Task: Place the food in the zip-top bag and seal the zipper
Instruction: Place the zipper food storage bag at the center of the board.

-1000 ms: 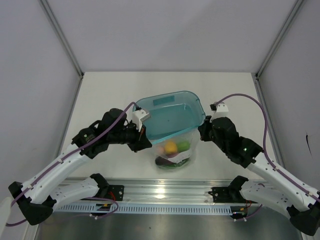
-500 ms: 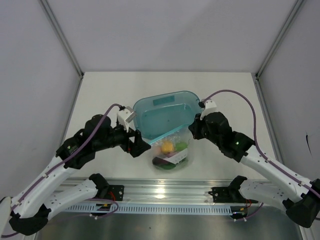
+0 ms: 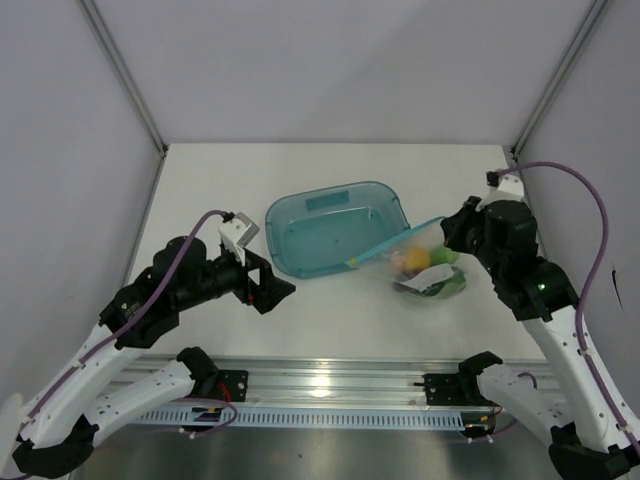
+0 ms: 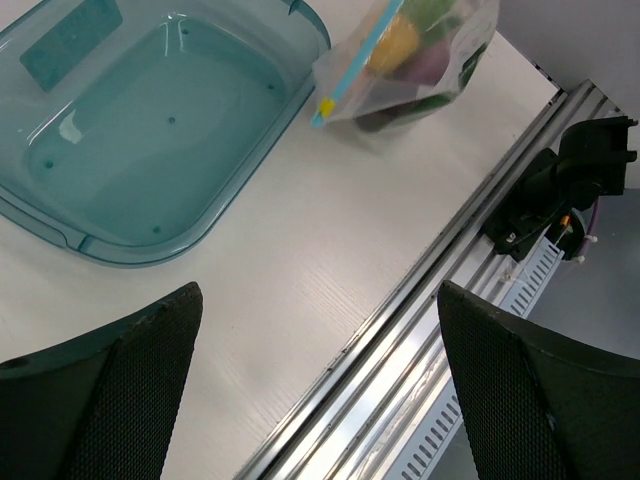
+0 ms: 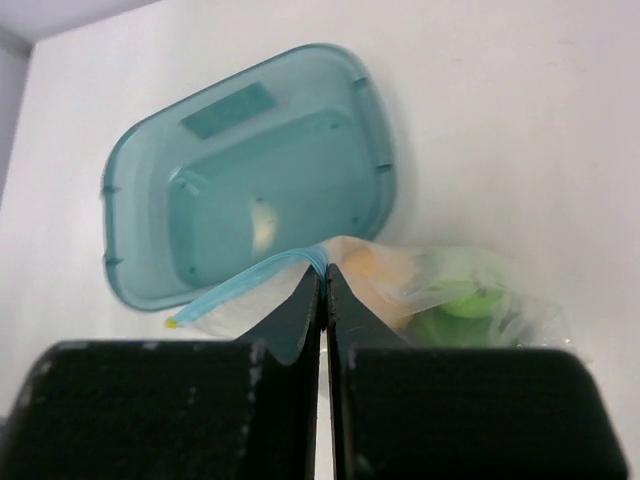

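Top view: my right gripper (image 3: 450,228) clamps the zipper (image 3: 395,243) of the zip-top bag (image 3: 430,275), the food (image 3: 418,262) just beside those jaws; sealing looks done, so next I set it down and release. Left wrist: my left gripper (image 4: 318,290) stands wide apart, with the bag well ahead. Right wrist: the strip sits pinched between shut jaws, whereas a second ago both grippers held the bag against the tray (image 5: 300,170).
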